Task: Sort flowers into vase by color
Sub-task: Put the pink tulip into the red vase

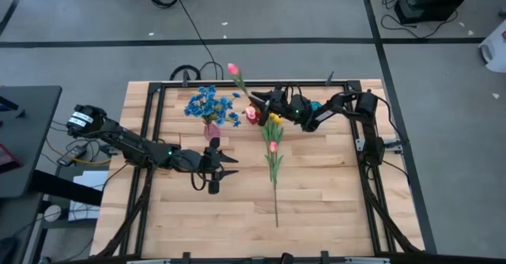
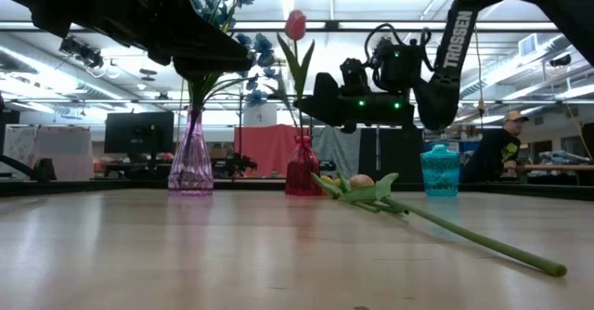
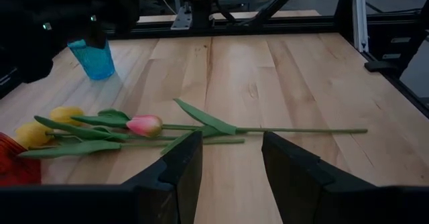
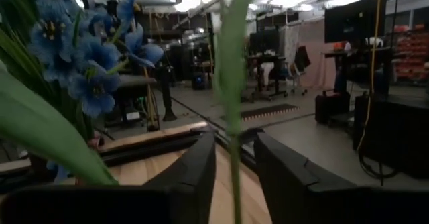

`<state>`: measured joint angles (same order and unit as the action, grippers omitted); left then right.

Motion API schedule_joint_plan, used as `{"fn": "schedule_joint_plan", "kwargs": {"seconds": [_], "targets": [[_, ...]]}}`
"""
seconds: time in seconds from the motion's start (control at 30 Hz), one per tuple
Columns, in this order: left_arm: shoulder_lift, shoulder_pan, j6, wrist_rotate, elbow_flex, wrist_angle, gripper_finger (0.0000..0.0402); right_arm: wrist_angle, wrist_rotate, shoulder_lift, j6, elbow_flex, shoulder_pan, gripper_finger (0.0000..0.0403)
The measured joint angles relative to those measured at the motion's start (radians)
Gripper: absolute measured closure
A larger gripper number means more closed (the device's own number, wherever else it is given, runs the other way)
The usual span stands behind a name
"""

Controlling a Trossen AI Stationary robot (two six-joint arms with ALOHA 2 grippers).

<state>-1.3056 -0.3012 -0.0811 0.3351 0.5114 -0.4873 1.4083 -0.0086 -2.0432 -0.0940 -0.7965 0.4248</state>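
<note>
While right hand (image 1: 254, 99) opens around pink tulip's stem, arm (image 2: 459, 41) reads TROSSEN; left hand (image 1: 229, 166) open, empty.

The near half of the table (image 1: 316, 209) is open wood, with only a long green stem (image 1: 276, 193) running down its middle. The flowers lying on the table, a pink tulip (image 1: 273, 147) and yellow tulips (image 1: 274, 119), block the centre. The left tool (image 1: 228, 164) hangs over bare wood just beside them, fingers parted, with a clear path toward them. Along the far edge it is crowded: a pink vase (image 2: 191, 158) of blue blossoms (image 1: 210, 103), a red vase (image 2: 303, 166) with a standing pink tulip (image 2: 295, 24), and a teal cup (image 2: 441, 170). The right tool (image 1: 254, 99) sits right over the red vase, its fingers either side of that tulip's stem
</note>
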Motion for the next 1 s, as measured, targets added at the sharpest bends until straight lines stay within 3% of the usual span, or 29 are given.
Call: {"fn": "schedule_joint_plan", "kwargs": {"seconds": [0.17, 0.33, 0.63, 0.8, 1.0], "targets": [[0.0, 0.0, -0.001, 0.0, 0.0, 0.005, 0.0238, -0.067, 0.002, 0.081, 0.016, 0.063, 0.0, 0.0265], [0.0, 0.0, -0.002, 0.0, 0.0, 0.016, 0.0238, -0.211, 0.02, 0.252, -0.007, 0.165, -0.02, 0.0266], [0.0, 0.0, 0.022, 0.0, 0.0, -0.021, 0.0238, -0.96, 0.145, 0.502, -0.256, 0.181, -0.264, 0.0266], [0.0, 0.0, 0.053, 0.008, 0.0, -0.07, 0.0238, -1.279, 0.173, 0.517, -0.519, 0.105, -0.425, 0.0266], [0.0, 0.0, 0.077, 0.012, 0.0, -0.099, 0.0238, -1.595, 0.198, 0.419, -0.705, -0.053, -0.568, 0.0267]]}}
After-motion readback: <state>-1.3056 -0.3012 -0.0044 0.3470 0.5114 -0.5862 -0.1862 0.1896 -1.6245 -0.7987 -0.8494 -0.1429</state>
